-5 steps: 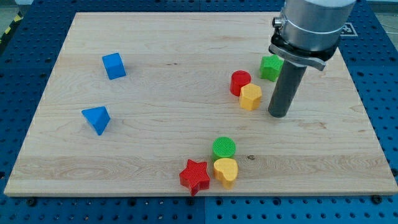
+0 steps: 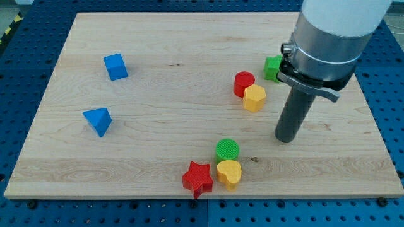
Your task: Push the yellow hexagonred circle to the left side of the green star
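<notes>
The yellow hexagon (image 2: pixel 254 98) and the red circle (image 2: pixel 243 84) touch each other right of the board's middle. The green star (image 2: pixel 273 67) lies up and right of them, partly hidden behind the arm's grey body. My tip (image 2: pixel 286 138) rests on the board below and to the right of the yellow hexagon, apart from it and from every other block.
A green circle (image 2: pixel 227 150), a yellow heart (image 2: pixel 230 173) and a red star (image 2: pixel 197 178) cluster near the bottom edge. A blue cube (image 2: pixel 115 66) and a blue triangular block (image 2: pixel 98 120) lie at the left. The wooden board (image 2: pixel 164 38) sits on a blue perforated table.
My tip has moved toward the view's bottom and slightly right, away from the yellow hexagon. The arm's body now covers more of the green star. No block has moved.
</notes>
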Available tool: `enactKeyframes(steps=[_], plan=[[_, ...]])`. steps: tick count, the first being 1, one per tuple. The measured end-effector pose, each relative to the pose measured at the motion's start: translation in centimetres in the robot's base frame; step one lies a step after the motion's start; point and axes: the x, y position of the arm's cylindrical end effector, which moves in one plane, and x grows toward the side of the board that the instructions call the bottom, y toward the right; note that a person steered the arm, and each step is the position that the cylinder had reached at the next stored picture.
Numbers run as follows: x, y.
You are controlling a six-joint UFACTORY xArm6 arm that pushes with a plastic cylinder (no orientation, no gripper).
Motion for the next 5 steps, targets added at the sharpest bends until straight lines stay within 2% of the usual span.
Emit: enactKeyframes(steps=[3, 5], plan=[[-7.4, -1.0], [-6.7, -1.6]])
